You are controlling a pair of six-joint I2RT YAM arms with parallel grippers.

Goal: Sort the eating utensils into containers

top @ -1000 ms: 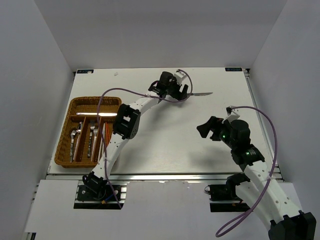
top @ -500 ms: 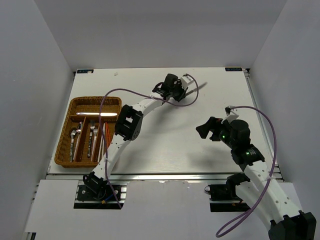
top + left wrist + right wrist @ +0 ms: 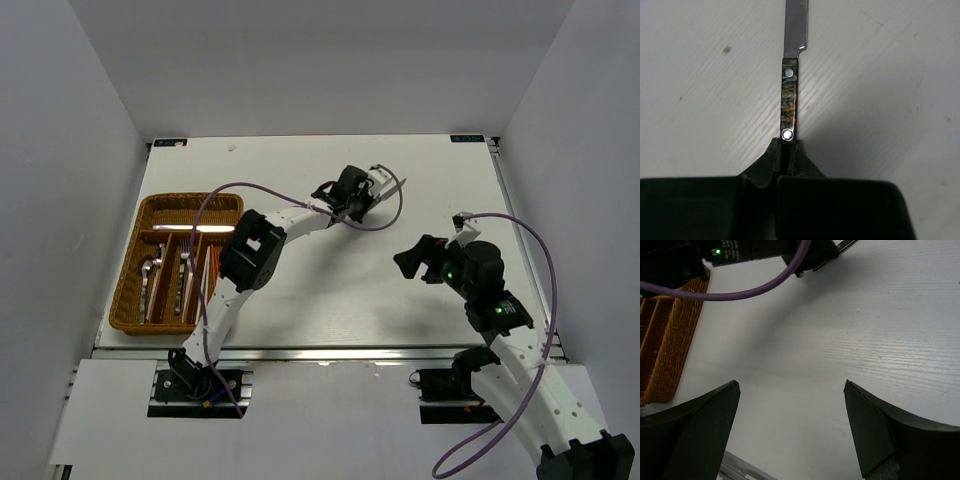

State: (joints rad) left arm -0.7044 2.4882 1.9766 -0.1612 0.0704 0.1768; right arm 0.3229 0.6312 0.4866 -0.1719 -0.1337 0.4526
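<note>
Toward the far middle of the counter (image 3: 330, 290), the left end effector (image 3: 787, 146) is clamped narrowly on the butt end of a dark-handled knife (image 3: 790, 100). The mottled handle, with its two rivets, and the silver blade reach straight out ahead of the fingers over the white surface. From above, the blade points rightward and slightly away from the arm bases; whether the knife touches the counter cannot be told. At the left edge, well apart from the knife, sits the wicker tray (image 3: 128, 270). Its long slots hold silver cutlery (image 3: 158, 275) and thin reddish sticks (image 3: 212, 275), and the crosswise slot at the far end holds one bright silver piece (image 3: 205, 229). Over the right side of the counter hangs the right end effector (image 3: 790, 387), its fingers spread wide with nothing between them.
</note>
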